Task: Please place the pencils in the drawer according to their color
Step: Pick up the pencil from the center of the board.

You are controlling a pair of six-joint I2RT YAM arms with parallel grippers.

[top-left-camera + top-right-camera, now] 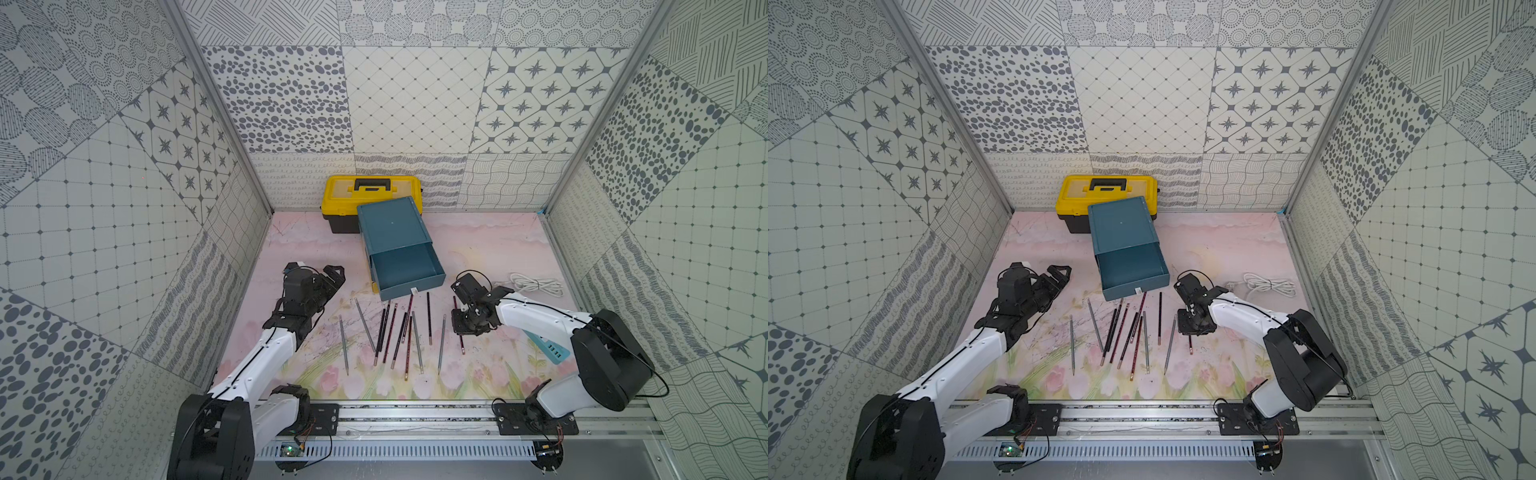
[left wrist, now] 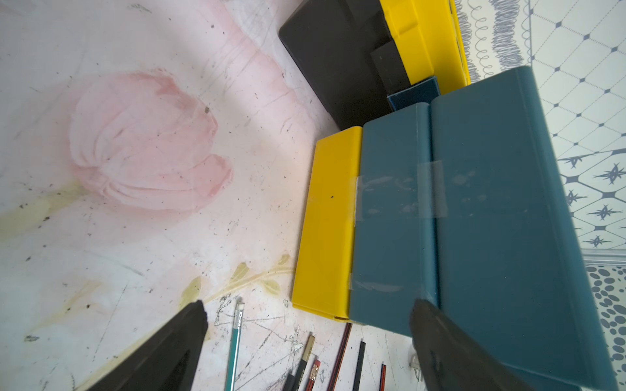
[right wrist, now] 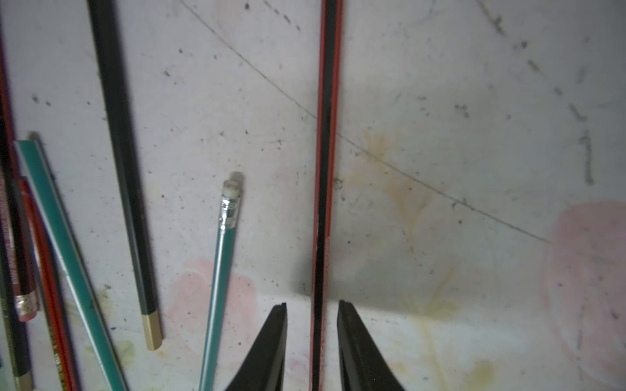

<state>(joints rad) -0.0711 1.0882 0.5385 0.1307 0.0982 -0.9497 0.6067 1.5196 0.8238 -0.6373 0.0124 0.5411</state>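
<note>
Nearly gripping: right gripper (image 3: 313,304) is straddling the red-striped pencil (image 3: 327,135), jaws not yet touching it.
Lying right of the other pencils (image 1: 390,332), nearer than the open drawer (image 1: 399,293), it is sitting off-centre and may be rolling away if one jaw lands first; left gripper (image 2: 308,304) is gaping, empty.

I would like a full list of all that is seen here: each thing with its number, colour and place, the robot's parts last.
toolbox: one, yellow and black, at the back wall.
drawer unit: one, teal, lowest drawer yellow, before the toolbox.
top drawer: one, teal, pulled out, looks empty.
pencils: about a dozen; grey, black, red-black; on the mat before the unit.
cable: one, white, coiled, at the right.
power strip: one, blue-green, at the right, nearer the front.
mat: one, pink, flowered, under everything.
left pincer: black, open, empty, left of the unit.
right pincer: black, open, astride a red-black pencil.
</note>
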